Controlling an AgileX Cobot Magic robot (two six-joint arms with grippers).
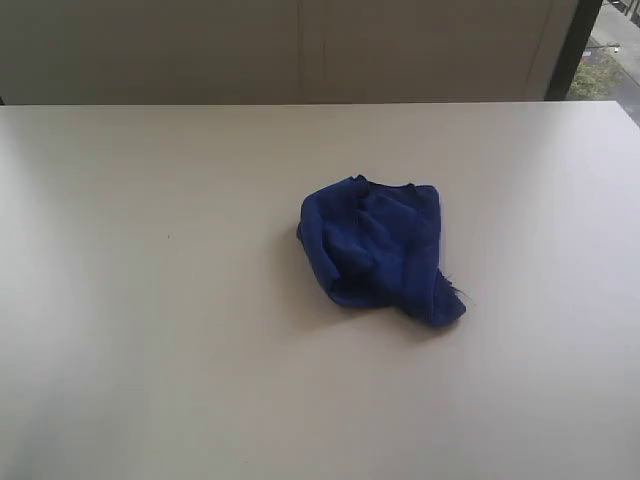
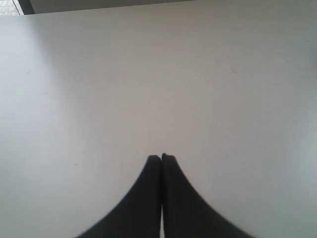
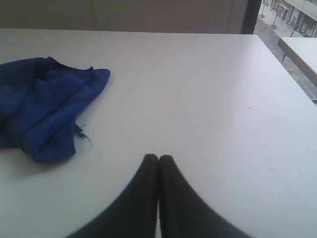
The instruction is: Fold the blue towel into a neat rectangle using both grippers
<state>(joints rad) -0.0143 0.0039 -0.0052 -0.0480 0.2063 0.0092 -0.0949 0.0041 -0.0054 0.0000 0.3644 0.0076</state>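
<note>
While both arms are holding back from the cloth, the deep royal-blue terry towel (image 1: pixel 378 255) is lying crumpled in a loose heap on the pale, matte white tabletop (image 1: pixel 150 320). In the exterior view it is sitting a little right of the table's middle. Its folds are bunching over one another, so no straight edge is showing. One flap is trailing out toward the near right, with a few frayed threads sticking off it. Nothing else is touching the towel.

Left gripper (image 2: pixel 161 157), slim black jaws: the two jaws are pressing together tip to tip, with only a hairline seam showing between them. They are clenching on nothing. Only bare tabletop is showing ahead of the tips. The tips are hanging well above the surface.

Right gripper (image 3: pixel 158 157), same black build: the jaws are likewise pressing shut and are gripping nothing. From this wrist the towel is showing ahead and off to the side, toward the table's middle, well apart from the tips, with its frayed flap pointing back toward the gripper.

Beyond the table's far edge a plain beige wall (image 1: pixel 300 50) is standing, and a dark window frame (image 1: pixel 572 45) is rising at the far right corner, with daylight showing past it.
</note>
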